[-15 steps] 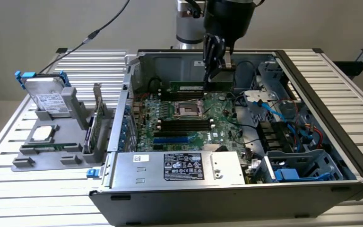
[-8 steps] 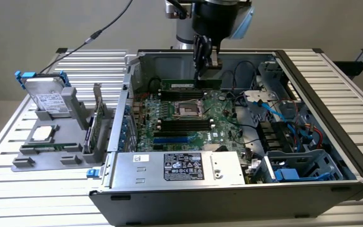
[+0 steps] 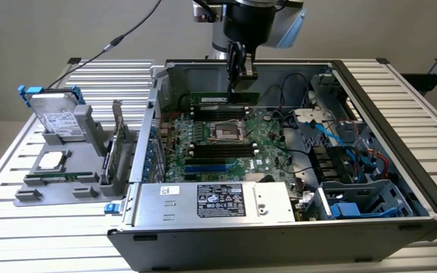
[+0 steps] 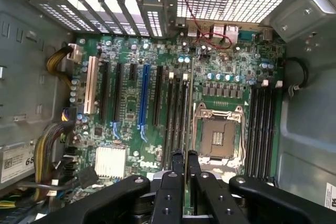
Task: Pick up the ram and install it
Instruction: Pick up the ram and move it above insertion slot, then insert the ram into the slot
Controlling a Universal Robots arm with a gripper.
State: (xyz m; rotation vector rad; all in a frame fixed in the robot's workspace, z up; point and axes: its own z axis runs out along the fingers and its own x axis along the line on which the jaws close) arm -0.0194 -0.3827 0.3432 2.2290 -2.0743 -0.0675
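The pincer point(image 4: 184, 157) is clenched on the ram point(image 3: 225, 98), gripping its upper edge near the middle, so the stick hangs straight below the fingers. The ram is inside the case point(image 3: 203, 74), over the slots point(image 3: 218, 111) on the near side of the socket point(image 3: 226, 132) as the exterior view looks. Its long axis runs parallel to those slots, and from the wrist it shows edge-on along their line. I judge it not yet seated, since it sits clear above the board. Beyond the socket's other side lies a second bank of slots point(image 3: 217, 151), still empty. Black cables point(image 3: 283, 94) loop near the ram's end toward the exterior view's right, close but not touching. Well away from the socket, outside the case, a tray point(image 3: 52, 183) with a drive point(image 3: 59, 116) sits on the table point(image 3: 44, 244).
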